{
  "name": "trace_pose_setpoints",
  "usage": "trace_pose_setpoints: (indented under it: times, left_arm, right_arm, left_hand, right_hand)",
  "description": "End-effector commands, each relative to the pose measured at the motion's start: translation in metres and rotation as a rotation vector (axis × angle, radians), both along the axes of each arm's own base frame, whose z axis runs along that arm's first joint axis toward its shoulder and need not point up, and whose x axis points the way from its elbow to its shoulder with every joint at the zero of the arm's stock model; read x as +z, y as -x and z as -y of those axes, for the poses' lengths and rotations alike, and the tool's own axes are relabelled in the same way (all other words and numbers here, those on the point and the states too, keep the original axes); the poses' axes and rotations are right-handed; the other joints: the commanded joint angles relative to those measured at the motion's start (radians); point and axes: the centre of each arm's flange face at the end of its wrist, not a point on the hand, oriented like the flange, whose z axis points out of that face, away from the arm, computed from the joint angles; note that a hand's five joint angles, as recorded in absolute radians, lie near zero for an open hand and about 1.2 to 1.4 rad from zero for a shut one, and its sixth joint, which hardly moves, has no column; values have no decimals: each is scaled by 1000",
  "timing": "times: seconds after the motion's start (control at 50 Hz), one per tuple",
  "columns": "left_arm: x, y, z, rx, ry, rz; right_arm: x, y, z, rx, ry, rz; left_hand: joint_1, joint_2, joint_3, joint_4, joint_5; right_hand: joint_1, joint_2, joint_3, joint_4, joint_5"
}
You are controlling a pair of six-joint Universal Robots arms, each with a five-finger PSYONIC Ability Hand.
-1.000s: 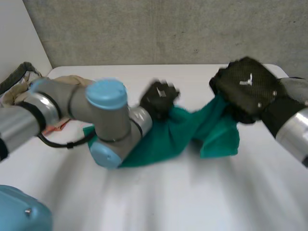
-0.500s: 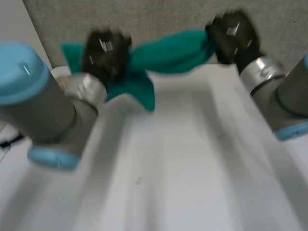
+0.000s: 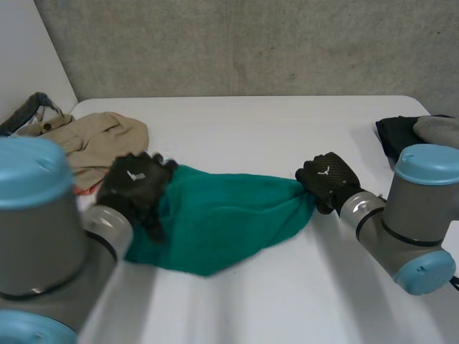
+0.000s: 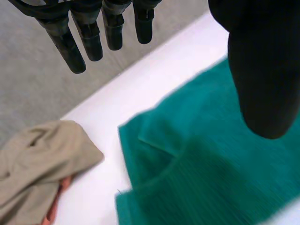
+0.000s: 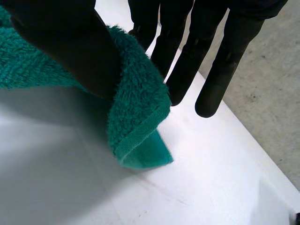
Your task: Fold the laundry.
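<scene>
The green towel (image 3: 229,218) lies mid-table (image 3: 251,308), its long axis running from the left edge toward the right. The left hand (image 3: 135,188) is over its left end, fingers (image 4: 93,28) straight, gripping nothing. The right hand (image 3: 326,179) pinches the towel's right end between thumb and straight fingers (image 5: 220,61). Farther back, a beige garment (image 3: 97,140) is heaped near the far left corner, and a dark cloth (image 3: 398,132) lies at the right edge.

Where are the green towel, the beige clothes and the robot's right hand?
green towel (image 3: 229,215): head view, middle of the cloth.
beige clothes (image 3: 100,140): head view, top of the heap.
right hand (image 3: 328,179): head view, back of the hand.
</scene>
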Motion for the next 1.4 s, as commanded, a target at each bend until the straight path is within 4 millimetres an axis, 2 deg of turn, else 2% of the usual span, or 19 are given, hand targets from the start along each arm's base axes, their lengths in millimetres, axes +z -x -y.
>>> trace_pose_setpoints:
  times: [0.02, 0.08, 0.2, 0.4, 0.64, 0.68, 0.72, 0.74, 0.76, 0.84, 0.92, 0.94, 1.0, 1.02, 1.12, 1.18, 1.26, 1.32, 1.4]
  left_arm:
    - [2, -25, 44, -51, -59, -120]
    - [-13, -32, 57, -70, -166, -109]
    - [-44, -34, 73, -59, -330, -27]
    - [-70, -33, 89, -39, -318, 61]
    - [-96, -31, 92, -47, -324, 142]
    - [-98, -30, 89, -56, -327, 157]
    - [-97, -30, 89, -53, -321, 168]
    - [-94, -31, 90, -40, -307, 170]
    - [-90, -31, 90, -32, -292, 168]
    - [-56, -34, 88, 29, -175, 134]
    - [6, -34, 78, 74, 28, 35]
    - [31, -36, 73, 86, 103, -11]
    - [62, -38, 65, 91, 191, -58]
    - [79, -40, 61, 88, 230, -76]
    - [117, -46, 46, 83, 267, -105]
    - [132, -52, 41, 89, 244, -125]
    - [131, -51, 41, 76, 183, -133]
    - [122, -49, 48, 72, 148, -121]
    - [90, -40, 63, 60, 59, -85]
  right_arm:
    - [8, 6, -7, 10, 0, 9]
    - [9, 7, -11, 24, -1, 14]
    - [10, 8, -15, 28, -5, 12]
    - [6, 12, -15, 18, -17, 8]
    - [6, 16, -11, 5, -16, 10]
    - [7, 16, -11, 5, -14, 10]
    - [7, 16, -11, 3, -11, 7]
    - [9, 17, -10, 1, -4, 8]
    - [10, 18, -10, -2, -2, 8]
    - [29, 20, -6, -17, 45, 21]
    - [61, 24, -4, -35, 97, 35]
    - [74, 26, -2, -44, 112, 39]
    - [97, 29, -2, -54, 135, 46]
    - [115, 33, -2, -62, 150, 56]
    - [172, 42, -7, -77, 217, 83]
    - [201, 45, -13, -68, 240, 93]
    - [213, 44, -17, -44, 208, 78]
    - [205, 43, -13, -33, 155, 44]
    - [179, 36, -8, 3, 69, -53]
  left_hand:
    - [58, 35, 31, 42, 18]
    - [222, 200, 196, 207, 183]
    - [237, 215, 210, 221, 198]
    - [278, 256, 252, 263, 239]
    - [348, 326, 322, 333, 309]
    - [433, 411, 407, 418, 394]
    - [840, 818, 813, 825, 801]
    - [1179, 1157, 1152, 1163, 1140]
    - [1208, 1186, 1182, 1193, 1169]
    - [1209, 1186, 1182, 1193, 1169]
    - [1209, 1186, 1182, 1193, 1169]
    - [1209, 1186, 1182, 1193, 1169]
    - [1209, 1186, 1182, 1193, 1169]
    - [1209, 1186, 1182, 1193, 1169]
    - [1209, 1186, 1182, 1193, 1169]
    - [1209, 1186, 1182, 1193, 1169]
    - [1209, 1186, 1182, 1193, 1169]
    - [1209, 1186, 1182, 1193, 1169]
    - [1209, 1186, 1182, 1193, 1169]
  right_hand:
    - [275, 212, 200, 195, 202]
    - [275, 212, 200, 195, 202]
    - [275, 212, 200, 195, 202]
    - [275, 212, 200, 195, 202]
    - [275, 212, 200, 195, 202]
    - [275, 212, 200, 195, 202]
    - [275, 212, 200, 195, 202]
    - [275, 212, 200, 195, 202]
    - [275, 212, 200, 195, 202]
    - [275, 212, 200, 195, 202]
    - [275, 212, 200, 195, 202]
    - [275, 212, 200, 195, 202]
    - [275, 212, 200, 195, 202]
    - [275, 212, 200, 195, 202]
    - [275, 212, 200, 195, 202]
    - [275, 212, 200, 195, 202]
    - [275, 212, 200, 195, 202]
    - [275, 212, 200, 195, 202]
    - [272, 209, 196, 191, 199]
